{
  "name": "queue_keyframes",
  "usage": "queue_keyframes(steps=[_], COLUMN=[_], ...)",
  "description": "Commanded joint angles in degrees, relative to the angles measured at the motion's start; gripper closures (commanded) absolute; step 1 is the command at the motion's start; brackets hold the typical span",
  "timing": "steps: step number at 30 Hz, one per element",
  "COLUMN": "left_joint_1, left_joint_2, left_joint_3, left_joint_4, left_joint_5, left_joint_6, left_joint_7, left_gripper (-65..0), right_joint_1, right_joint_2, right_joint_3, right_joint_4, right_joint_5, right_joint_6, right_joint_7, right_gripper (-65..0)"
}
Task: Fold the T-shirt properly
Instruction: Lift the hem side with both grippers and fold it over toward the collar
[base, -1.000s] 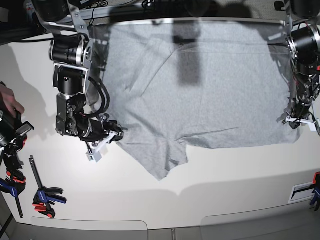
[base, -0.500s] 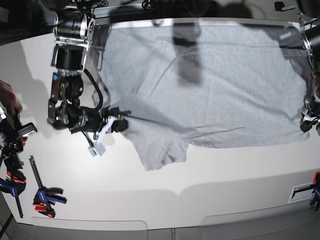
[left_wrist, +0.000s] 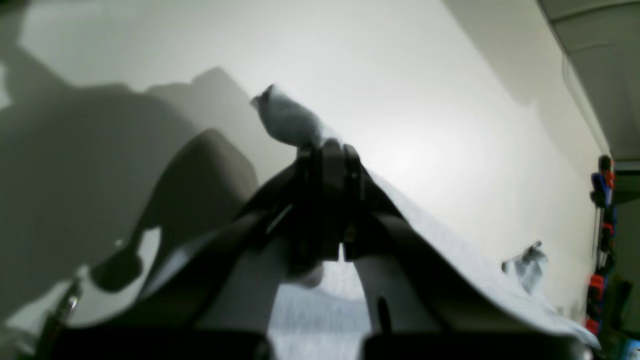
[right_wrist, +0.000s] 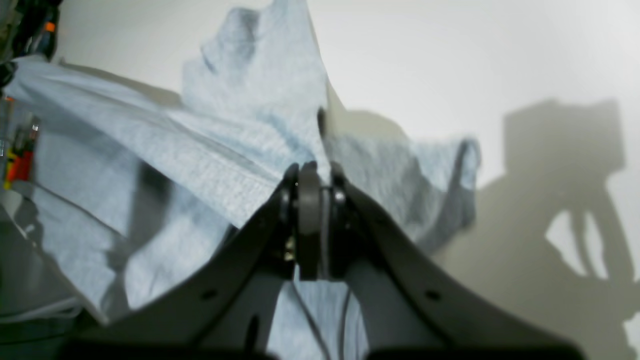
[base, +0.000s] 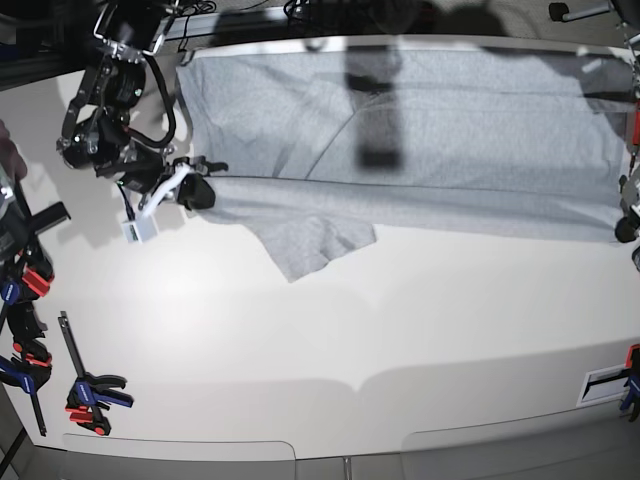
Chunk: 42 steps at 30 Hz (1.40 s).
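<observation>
The light grey T-shirt (base: 420, 130) lies across the far half of the white table (base: 350, 320), plain side up, with no lettering showing. Its near edge is stretched taut in a line between my two grippers, and one sleeve (base: 310, 240) trails towards the front. My right gripper (base: 203, 190) is shut on the shirt's left end. In the right wrist view the closed gripper (right_wrist: 312, 172) pinches bunched cloth (right_wrist: 260, 115). My left gripper (base: 628, 228) is at the right edge of the base view. The left wrist view shows this gripper (left_wrist: 325, 147) shut on a cloth corner (left_wrist: 287, 120).
Several red, blue and black clamps (base: 85, 392) lie at the table's front left, and more (base: 20, 290) stand at the left edge. A person's hand (base: 8, 160) shows at the far left. A clamp and a label (base: 608, 383) sit at the front right.
Both grippers have moved towards the far side of the table, carrying the shirt's near edge with them. The cloth now covers less of the table and the sleeve has been dragged back.
</observation>
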Motion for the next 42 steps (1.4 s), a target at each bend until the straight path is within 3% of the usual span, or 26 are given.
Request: queue_keyframes(steps=[1,6,11,18,22,29,39,41,42], left_joint_1=[0.1,6.1,10.4,11.6,11.9,18.2,22.8,22.8,22.8], left_joint_2=[-1.9,-1.9,-1.9,-2.0,-2.6,-4.9,-3.9,-3.9,-3.9], left_joint_3=[-0.2,-0.3,-0.3,-7.1,-11.6,-13.1,-13.1,-13.1,-13.1], left_joint_4=[0.6,0.6,0.6,1.7,1.7,3.2,5.8,5.8,5.8], left_joint_5=[-1.1,-1.5,-7.3,-20.9,-21.3,-21.3,-21.3,-21.3,-21.3], left_joint_6=[-0.4,-0.4,-0.4,-0.4,-0.4,-0.4,-0.4,-0.4,-0.4], left_joint_7=[-0.1,-0.1,1.0,17.3,22.7,21.6,17.9,17.9,17.9], left_gripper=[0.0,0.0,0.0,0.0,0.0,0.0,0.0,-6.9,-10.3], right_joint_1=[-0.4,-3.5,-3.7,-3.7,-3.7,-3.7,-3.7,-3.7,-3.7], right_joint_2=[0.6,-0.1,-0.2,-0.2,-0.2,-0.2,-0.2,-0.2,-0.2], right_joint_3=[0.5,0.5,0.5,0.5,0.5,0.5,0.5,0.5,0.5], right_joint_4=[1.2,1.2,1.2,1.2,1.2,1.2,1.2,1.2,1.2], right_joint_5=[0.5,0.5,0.3,0.2,0.2,0.0,0.1,0.1,0.1], right_joint_6=[0.4,0.4,0.3,0.3,0.3,0.2,0.2,0.3,0.3], right_joint_7=[0.5,0.5,0.3,0.3,0.3,0.3,0.2,-0.5,-0.6], right_gripper=[0.0,0.0,0.0,0.0,0.0,0.0,0.0,0.0,-8.8])
